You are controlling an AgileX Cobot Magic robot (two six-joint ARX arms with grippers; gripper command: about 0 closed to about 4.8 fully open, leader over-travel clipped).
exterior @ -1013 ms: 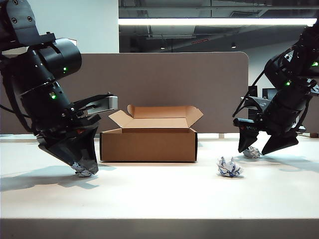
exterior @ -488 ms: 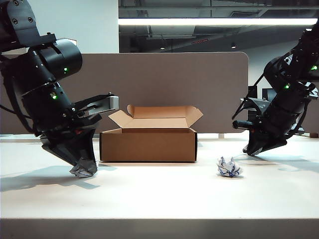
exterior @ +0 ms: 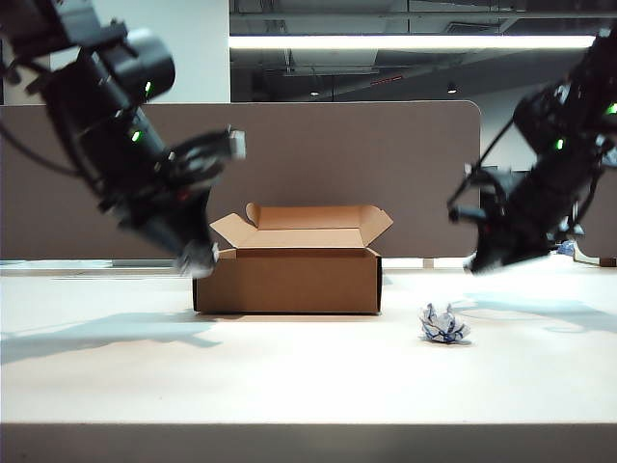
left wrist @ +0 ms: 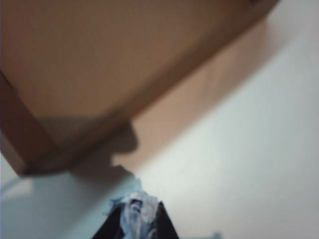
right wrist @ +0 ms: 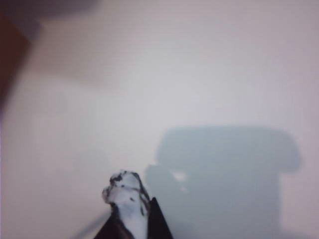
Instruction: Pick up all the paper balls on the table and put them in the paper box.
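The left hand (exterior: pixel 196 258) is clamped on a paper ball (left wrist: pixel 137 211), held above the table (exterior: pixel 308 376) just left of the box (exterior: pixel 286 280), probably to clear its wall; the right hand (exterior: pixel 485 260) pinches a second ball (right wrist: pixel 127 196), raised well right of the box; the third ball (exterior: pixel 443 324) lies on the table between box and right hand; the box stands open, lid back, ready to receive them.

Left ball (left wrist: pixel 137 214): crumpled white, pinched in the left gripper (left wrist: pixel 135 226).
Right ball (right wrist: pixel 127 199): pinched in the right gripper (right wrist: pixel 130 221).
Third ball (exterior: pixel 443 324): on table (exterior: pixel 308 376), below-left of right gripper.
Paper box (exterior: pixel 287 278): open, between grippers.
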